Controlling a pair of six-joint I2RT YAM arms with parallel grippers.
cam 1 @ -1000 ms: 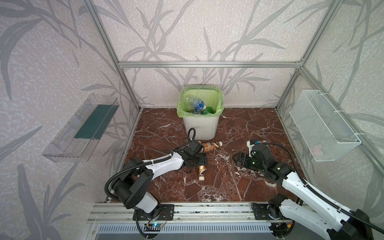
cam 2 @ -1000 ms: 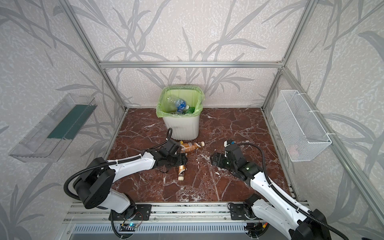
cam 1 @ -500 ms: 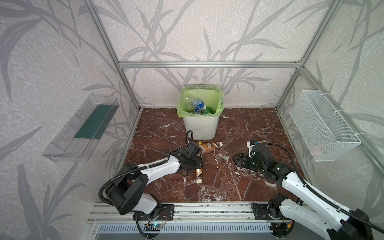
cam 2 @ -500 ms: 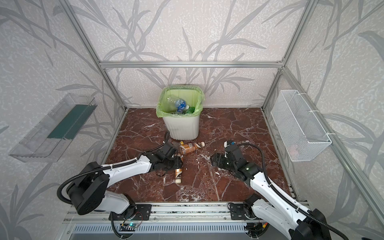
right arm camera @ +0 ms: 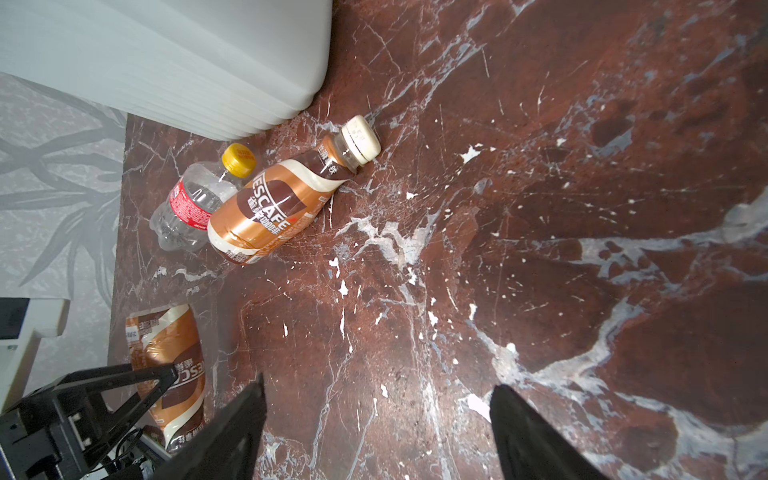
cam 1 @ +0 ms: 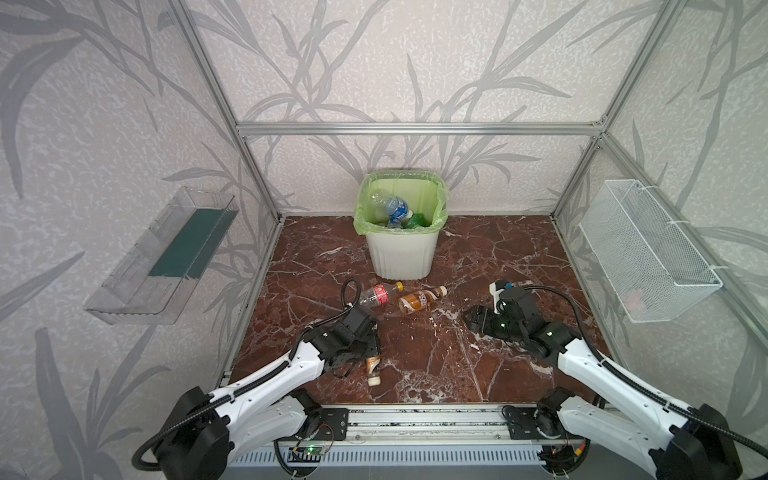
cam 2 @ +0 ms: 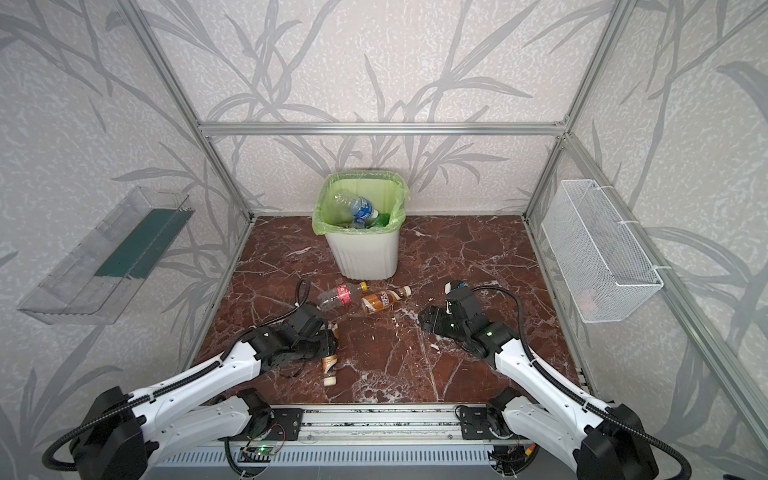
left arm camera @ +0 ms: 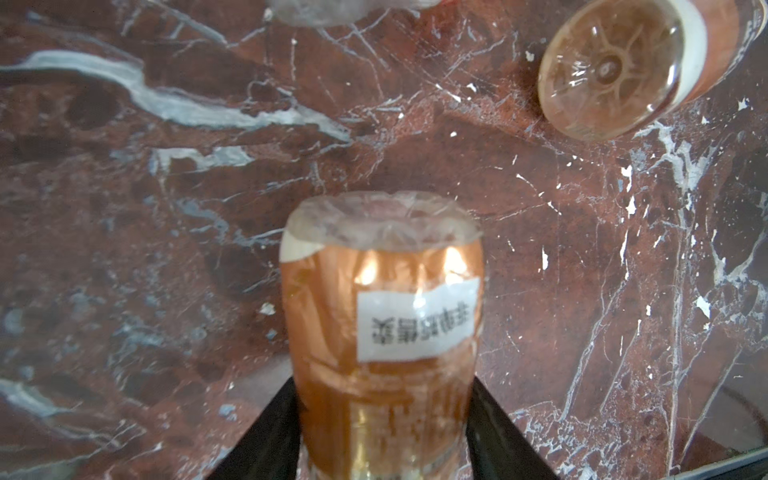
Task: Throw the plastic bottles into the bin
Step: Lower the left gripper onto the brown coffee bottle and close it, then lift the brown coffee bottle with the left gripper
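Note:
The white ribbed bin (cam 1: 401, 253) (cam 2: 365, 255), lined with a green bag, stands at the back with several plastic bottles inside. My left gripper (cam 1: 371, 348) (cam 2: 331, 344) (left arm camera: 382, 386) is shut on an amber-labelled bottle (cam 1: 372, 366) (cam 2: 329, 365) (left arm camera: 380, 307) low over the floor, cap toward the front edge. A red-labelled clear bottle (cam 1: 376, 294) (cam 2: 338, 296) (right arm camera: 189, 208) and another amber bottle (cam 1: 419, 299) (cam 2: 382, 300) (right arm camera: 266, 208) lie in front of the bin. Right of them, my right gripper (cam 1: 473, 319) (cam 2: 428, 321) (right arm camera: 378, 384) is open and holds nothing.
A clear plastic tray (cam 1: 162, 257) hangs on the left wall and a white wire-mesh basket (cam 1: 648, 253) on the right wall. Aluminium frame posts border the red marble floor (cam 1: 436, 361). The arms' mounting rail (cam 1: 415, 419) runs along the front edge.
My left gripper has shut on the amber bottle and drawn it toward the front edge and slightly left. The right gripper has stayed in place, its jaws a little narrower.

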